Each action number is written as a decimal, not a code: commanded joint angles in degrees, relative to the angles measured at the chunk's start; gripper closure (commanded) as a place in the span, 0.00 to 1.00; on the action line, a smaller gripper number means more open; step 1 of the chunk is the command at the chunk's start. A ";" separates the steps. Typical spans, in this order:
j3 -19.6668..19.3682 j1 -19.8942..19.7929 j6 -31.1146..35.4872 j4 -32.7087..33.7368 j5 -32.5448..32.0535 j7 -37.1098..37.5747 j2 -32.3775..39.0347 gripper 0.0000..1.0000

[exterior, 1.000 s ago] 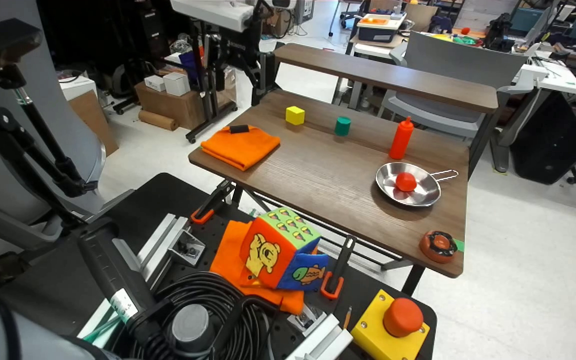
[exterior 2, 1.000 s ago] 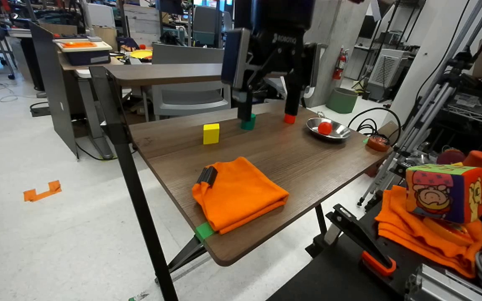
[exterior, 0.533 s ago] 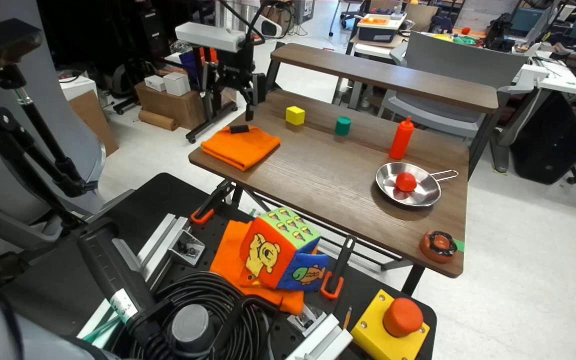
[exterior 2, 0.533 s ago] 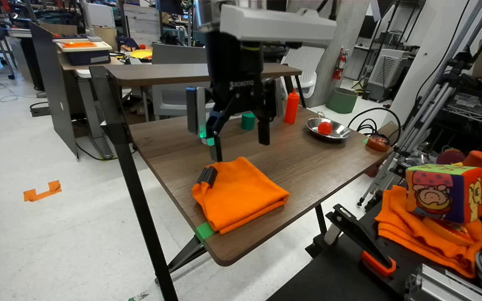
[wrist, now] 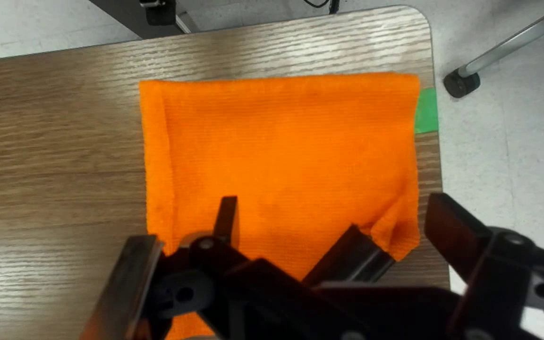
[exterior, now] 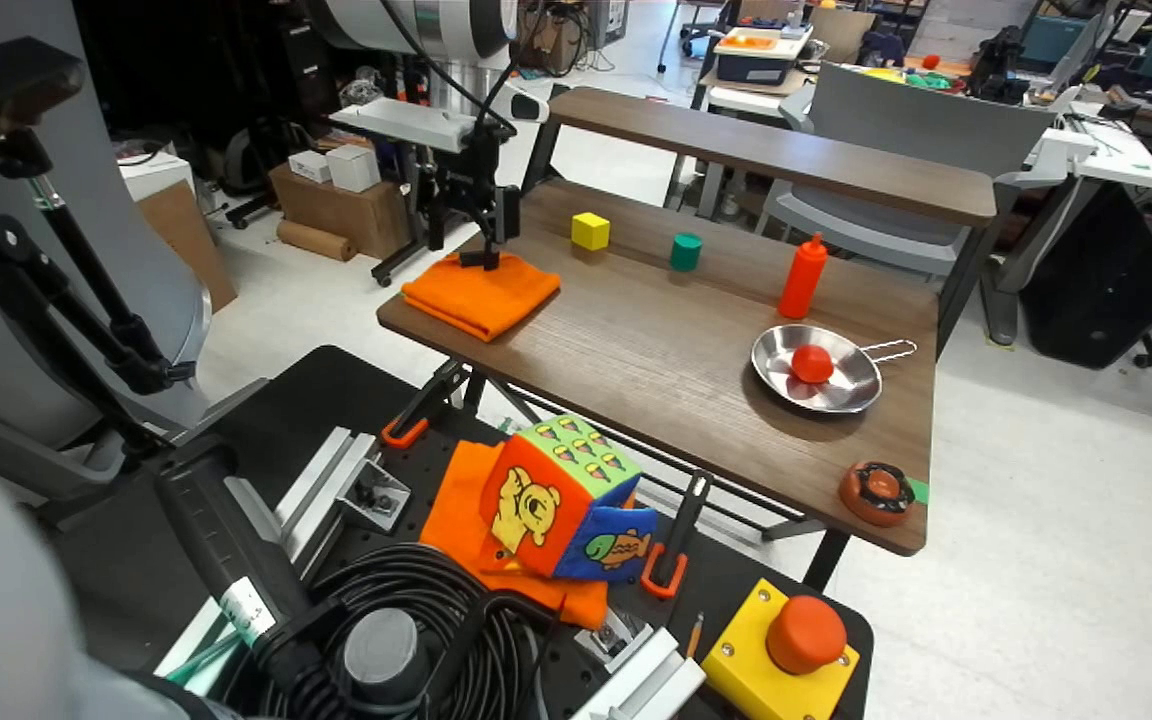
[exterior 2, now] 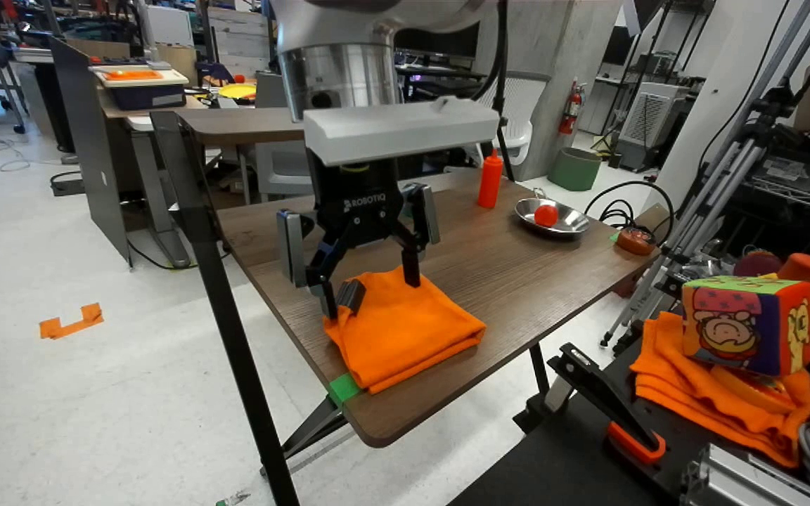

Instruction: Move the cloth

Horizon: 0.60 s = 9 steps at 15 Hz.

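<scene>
The cloth is a bright orange folded square lying flat at one corner of the table. It shows in both exterior views (exterior: 486, 303) (exterior 2: 405, 334) and in the wrist view (wrist: 281, 146). A black clip (exterior 2: 353, 295) sits on its corner and shows in the wrist view (wrist: 354, 257). My gripper (exterior 2: 370, 296) is open, pointing down over that clipped corner. One fingertip is beside the clip at the cloth's outer edge, the other over the cloth's far part. In the wrist view the fingers (wrist: 332, 212) stand wide apart with the clip between them. Whether the tips touch is unclear.
The brown table (exterior: 656, 330) holds a yellow block (exterior: 590, 231), a green cylinder (exterior: 685, 252), a red bottle (exterior: 803, 278) and a metal pan (exterior: 766, 350) with a red ball (exterior: 812, 364). A raised shelf (exterior: 766, 150) runs along its back. Green tape (wrist: 426, 111) marks the edge.
My open gripper has come mostly straight down to the cloth's clipped corner. The cloth and the other objects have not moved.
</scene>
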 commanded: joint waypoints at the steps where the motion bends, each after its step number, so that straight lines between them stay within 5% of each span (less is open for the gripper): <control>1: -1.55 1.35 0.72 3.02 0.69 2.14 3.82 0.00; 9: -5.38 -0.54 -1.40 10.15 2.29 5.03 13.43 0.00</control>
